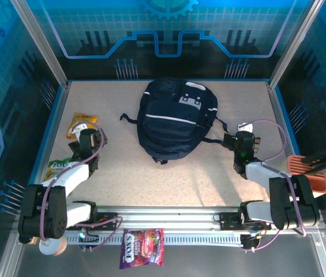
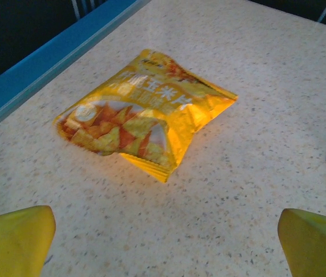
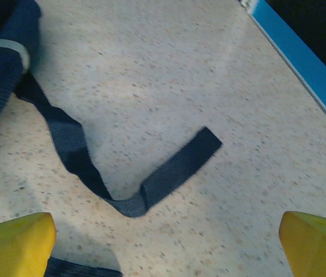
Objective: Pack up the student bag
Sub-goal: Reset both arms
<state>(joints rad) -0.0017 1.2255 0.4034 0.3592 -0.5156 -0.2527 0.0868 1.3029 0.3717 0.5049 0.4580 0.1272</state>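
Far left on the speckled table: a yellow chip bag, lying flat near the blue edge. Just in front of it, the left claw, spread wide open, holding nothing. In the middle, well apart from both claws, the student bag, dark blue with thin white stripes, lying on the table. To the right, one loose black strap, bent on the table. Just by it, the right claw, wide open too, holding nothing.

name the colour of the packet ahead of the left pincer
Yellow-orange snack packet, best in the left wrist view.
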